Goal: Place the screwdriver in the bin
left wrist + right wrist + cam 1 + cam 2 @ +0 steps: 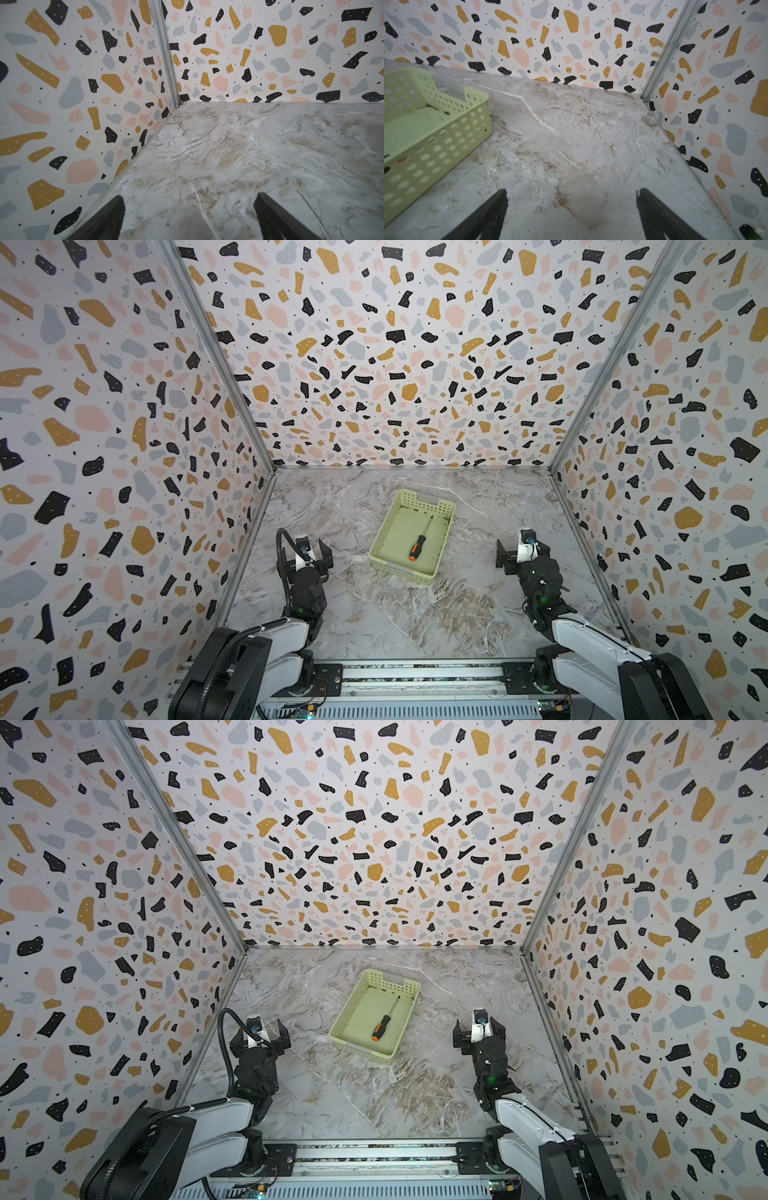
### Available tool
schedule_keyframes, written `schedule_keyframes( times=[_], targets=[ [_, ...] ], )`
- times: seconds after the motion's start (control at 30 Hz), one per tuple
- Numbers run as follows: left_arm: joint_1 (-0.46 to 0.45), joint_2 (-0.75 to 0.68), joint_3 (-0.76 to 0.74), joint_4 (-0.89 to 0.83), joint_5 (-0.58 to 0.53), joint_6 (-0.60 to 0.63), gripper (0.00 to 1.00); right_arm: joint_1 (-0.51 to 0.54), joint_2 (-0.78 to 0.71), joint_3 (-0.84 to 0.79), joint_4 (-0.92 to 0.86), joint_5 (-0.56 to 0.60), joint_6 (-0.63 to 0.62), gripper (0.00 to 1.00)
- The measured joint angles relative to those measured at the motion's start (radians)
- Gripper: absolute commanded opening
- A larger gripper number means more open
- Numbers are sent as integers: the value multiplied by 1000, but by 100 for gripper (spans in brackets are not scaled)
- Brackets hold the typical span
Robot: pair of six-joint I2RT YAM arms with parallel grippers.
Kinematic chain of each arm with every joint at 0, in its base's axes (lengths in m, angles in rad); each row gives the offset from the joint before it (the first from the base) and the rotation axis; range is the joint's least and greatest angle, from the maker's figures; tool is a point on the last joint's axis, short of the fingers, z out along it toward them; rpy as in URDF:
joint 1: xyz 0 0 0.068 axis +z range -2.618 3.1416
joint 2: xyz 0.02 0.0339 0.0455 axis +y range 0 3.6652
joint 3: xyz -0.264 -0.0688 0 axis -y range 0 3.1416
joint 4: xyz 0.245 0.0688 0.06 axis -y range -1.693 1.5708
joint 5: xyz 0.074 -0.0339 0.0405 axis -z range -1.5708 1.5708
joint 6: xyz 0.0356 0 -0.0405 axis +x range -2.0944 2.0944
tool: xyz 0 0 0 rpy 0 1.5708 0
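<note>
- Nearest me, the arm bases along the worktop's (374, 614) front edge run out of frame at the bottom in both top views.
- I see the left gripper (306, 546) near the worktop's left edge, spread wide and empty; its wrist view shows only two dark fingers (108, 220) over bare marble, their roots cut off.
- The right gripper (521, 549) sits near the right edge, likewise wide apart and holding nothing.
- Between them, a little farther back, stands the bin (428, 574), apart from both grippers. In the right wrist view it is cropped at the frame edge (446, 141).
- The screwdriver (417, 547) lies flat on the bin's floor, handle toward the front, shaft pointing at the far end with the handle cutout. Its tip is too thin to make out.
</note>
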Motion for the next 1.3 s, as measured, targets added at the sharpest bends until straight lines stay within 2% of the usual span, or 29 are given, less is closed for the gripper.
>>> schedule_keyframes(
  times=[0.27, 0.57, 0.73, 1.0, 1.3],
  targets=[
    [56, 194, -3, 171, 119, -16, 100, -24, 149, -51, 243, -40, -29, 99],
    [92, 200, 72, 118, 197, -35, 100, -35, 243, -43, 362, -68, -57, 99],
    [100, 201, 91, 89, 221, -42, 99, -50, 369, -42, 482, -80, -57, 99],
    [105, 205, 94, 62, 232, -52, 100, -119, 466, 5, 515, -145, -32, 99],
    [105, 205, 94, 54, 232, -53, 100, -154, 470, 45, 488, -213, -9, 99]
  ],
)
